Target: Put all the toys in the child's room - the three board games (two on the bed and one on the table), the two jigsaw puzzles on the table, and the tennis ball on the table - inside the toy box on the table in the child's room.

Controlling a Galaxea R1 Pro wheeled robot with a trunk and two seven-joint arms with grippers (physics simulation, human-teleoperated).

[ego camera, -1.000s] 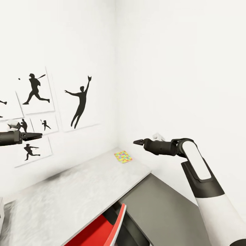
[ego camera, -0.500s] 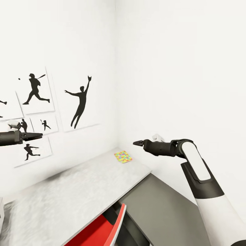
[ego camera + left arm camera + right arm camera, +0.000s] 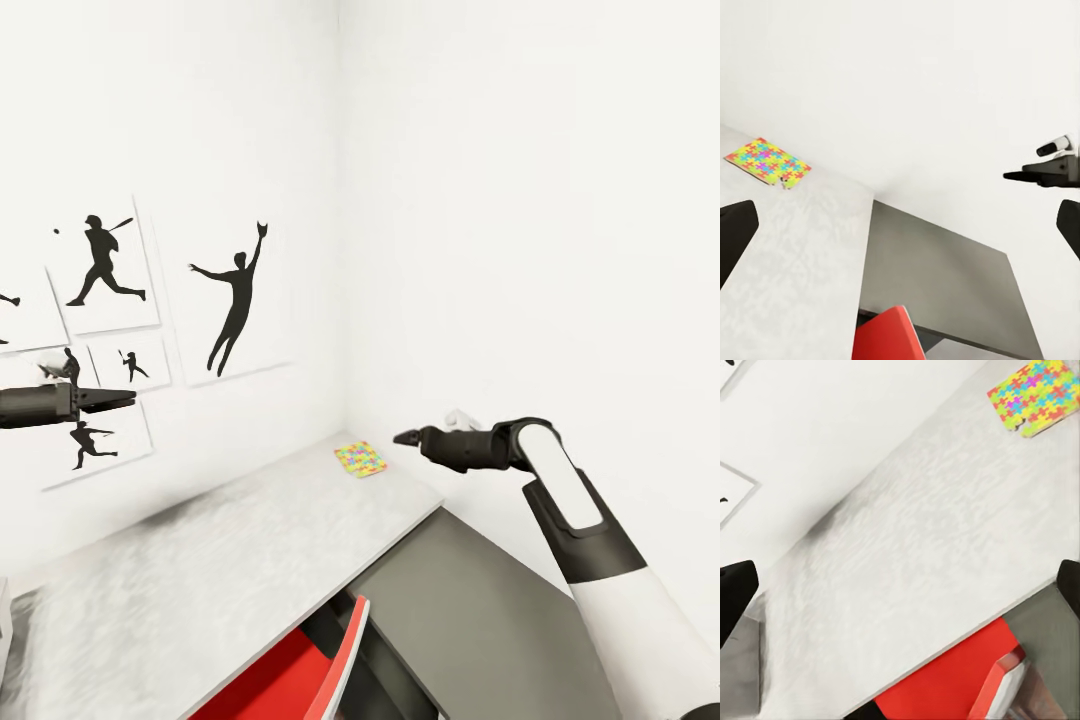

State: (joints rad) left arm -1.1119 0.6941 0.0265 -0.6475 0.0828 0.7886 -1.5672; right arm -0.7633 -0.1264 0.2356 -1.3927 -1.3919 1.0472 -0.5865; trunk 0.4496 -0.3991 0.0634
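Observation:
One jigsaw puzzle (image 3: pixel 360 459), a flat multicoloured slab, lies at the far corner of the pale table (image 3: pixel 240 560), near the wall; it also shows in the wrist views (image 3: pixel 766 160) (image 3: pixel 1033 395). My left gripper (image 3: pixel 128 400) hovers high over the table's left part, its dark fingers (image 3: pixel 735 232) spread wide and empty. My right gripper (image 3: pixel 403 437) hangs in the air just right of the puzzle and above the table's end, open, with nothing between its fingers (image 3: pixel 733 589). The board games, tennis ball, toy box and bed are out of view.
A red chair (image 3: pixel 300 670) is tucked under the table's near edge. A lower dark-grey-topped cabinet (image 3: pixel 480 600) stands at the table's right end against the white wall. Black sports-silhouette prints (image 3: pixel 235 300) hang on the left wall.
My right arm has sunk a little, bringing its gripper lower beside the puzzle. The left gripper has edged slightly right. The puzzle has not moved.

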